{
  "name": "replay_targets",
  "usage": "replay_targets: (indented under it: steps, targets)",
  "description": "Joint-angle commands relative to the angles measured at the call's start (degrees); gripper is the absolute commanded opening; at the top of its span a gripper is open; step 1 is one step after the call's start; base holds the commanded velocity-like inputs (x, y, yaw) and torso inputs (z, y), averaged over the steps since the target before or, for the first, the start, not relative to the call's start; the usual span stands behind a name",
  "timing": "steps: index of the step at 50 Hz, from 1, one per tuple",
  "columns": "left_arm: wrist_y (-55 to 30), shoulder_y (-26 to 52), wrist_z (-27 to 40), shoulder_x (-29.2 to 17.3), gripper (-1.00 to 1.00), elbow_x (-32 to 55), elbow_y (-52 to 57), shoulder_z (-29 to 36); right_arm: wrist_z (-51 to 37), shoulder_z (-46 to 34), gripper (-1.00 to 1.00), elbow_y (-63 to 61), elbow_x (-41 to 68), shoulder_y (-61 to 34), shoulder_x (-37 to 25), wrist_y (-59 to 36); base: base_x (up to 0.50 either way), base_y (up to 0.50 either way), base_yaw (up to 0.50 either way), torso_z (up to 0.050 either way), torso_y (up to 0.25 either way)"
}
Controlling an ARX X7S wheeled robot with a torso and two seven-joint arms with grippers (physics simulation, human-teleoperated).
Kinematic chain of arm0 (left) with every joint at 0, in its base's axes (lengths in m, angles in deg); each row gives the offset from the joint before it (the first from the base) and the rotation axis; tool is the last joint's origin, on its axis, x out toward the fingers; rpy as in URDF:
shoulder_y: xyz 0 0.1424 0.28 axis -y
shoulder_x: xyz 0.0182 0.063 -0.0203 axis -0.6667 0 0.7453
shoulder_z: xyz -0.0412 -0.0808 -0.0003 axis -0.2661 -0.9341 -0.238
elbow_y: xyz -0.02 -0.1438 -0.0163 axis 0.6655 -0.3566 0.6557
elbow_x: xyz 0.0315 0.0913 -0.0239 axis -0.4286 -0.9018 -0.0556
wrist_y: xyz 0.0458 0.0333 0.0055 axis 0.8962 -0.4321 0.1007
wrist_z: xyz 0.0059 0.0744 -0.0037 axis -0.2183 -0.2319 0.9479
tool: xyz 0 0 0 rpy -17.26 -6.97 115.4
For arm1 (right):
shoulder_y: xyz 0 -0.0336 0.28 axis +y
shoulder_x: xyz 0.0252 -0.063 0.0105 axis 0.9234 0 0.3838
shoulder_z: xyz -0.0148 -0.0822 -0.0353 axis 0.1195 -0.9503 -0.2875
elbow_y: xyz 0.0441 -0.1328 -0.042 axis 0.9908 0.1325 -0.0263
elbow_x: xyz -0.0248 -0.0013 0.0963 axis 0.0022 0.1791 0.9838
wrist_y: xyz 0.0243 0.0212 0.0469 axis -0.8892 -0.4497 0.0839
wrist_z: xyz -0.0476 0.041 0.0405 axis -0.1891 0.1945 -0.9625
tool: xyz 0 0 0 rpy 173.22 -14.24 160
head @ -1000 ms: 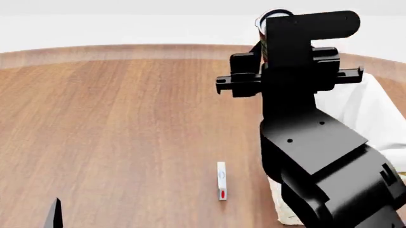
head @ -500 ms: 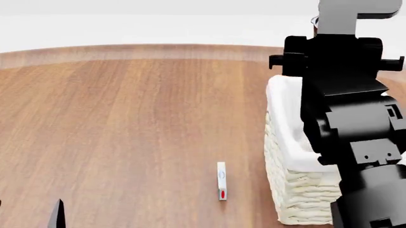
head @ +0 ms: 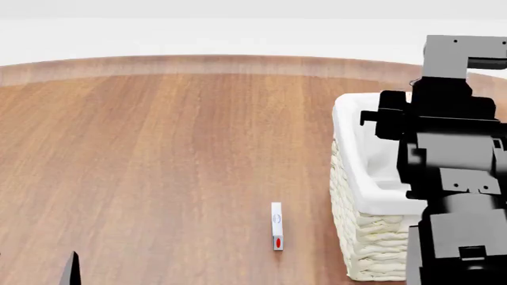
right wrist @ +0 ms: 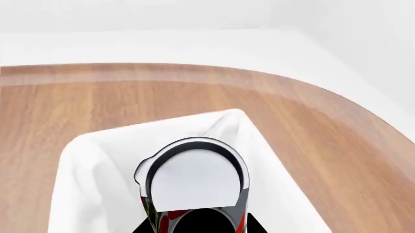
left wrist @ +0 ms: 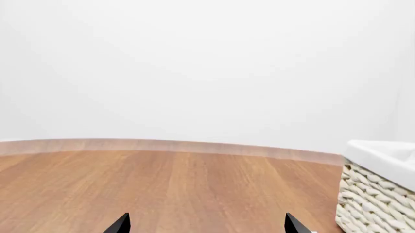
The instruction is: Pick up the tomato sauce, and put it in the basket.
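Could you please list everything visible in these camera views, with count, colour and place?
Tomato sauce: one, silver-white top with a red and green label, held over the basket's opening.
Basket: one, cream-white wicker with a white cloth lining, at the table's right side.
Small upright card: one, white with a red mark, on the table left of the basket.
Table: one, brown wood, rounded far edge.
Left gripper: one, black, only its fingertips show, low over the table, apart.
Right gripper: one, black, above the basket, gripping the can.
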Motion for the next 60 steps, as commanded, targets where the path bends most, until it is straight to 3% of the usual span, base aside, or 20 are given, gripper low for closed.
replay_targets:
  steps: [1, 24, 25, 43, 53, 54, 57, 60]
  targets:
    - [0.3, -0.1, 0.2, -0.2, 1.00, 0.1, 0.2, 0.1, 3.6, 10.0, -1.00, 1.6, -13.6, 0.4, 1.1, -3.8, 0.00, 0.00, 0.00, 0.000, 0.000]
    - [1.2, -0.1, 0.2, -0.5, 1.00, 0.0, -1.4, 0.2, 2.8, 13.0, -1.00, 1.6, -19.1, -0.8, 1.8, -7.7, 0.00, 0.00, 0.00, 0.000, 0.000]
    - [1.2, -0.2, 0.2, -0.6, 1.00, -0.1, -1.2, 0.2, 1.7, 13.6, 1.00, 1.6, -18.9, -1.1, 1.7, -7.1, 0.00, 0.00, 0.00, 0.000, 0.000]
    - [1.3, -0.2, 0.4, -0.8, 1.00, 0.4, -1.1, 0.4, 3.3, 13.0, 1.00, 1.6, -19.0, -4.2, 2.8, -1.8, 0.00, 0.00, 0.00, 0.000, 0.000]
    - [1.4, -0.5, 0.6, -1.1, 1.00, 0.8, -0.7, 0.3, 3.8, 11.5, 1.00, 0.9, -20.5, -4.2, 6.4, 9.0, 0.00, 0.00, 0.00, 0.000, 0.000]
    - [1.4, -0.5, 0.6, -1.1, 1.00, 0.9, -0.6, 0.3, 3.4, 11.7, 1.00, -1.4, -20.3, -3.4, 6.6, 8.3, 0.00, 0.00, 0.00, 0.000, 0.000]
    - [1.7, -0.7, 0.6, -1.1, 1.00, 0.8, -0.5, 0.4, 2.8, 10.9, 1.00, -27.2, -20.7, 8.8, 7.2, -6.8, 0.00, 0.00, 0.00, 0.000, 0.000]
    - [1.9, -0.9, 0.6, -1.1, 1.00, 0.7, -0.7, 0.4, 2.2, 10.0, 1.00, -47.1, -20.8, 14.6, 8.0, -12.9, 0.00, 0.00, 0.00, 0.000, 0.000]
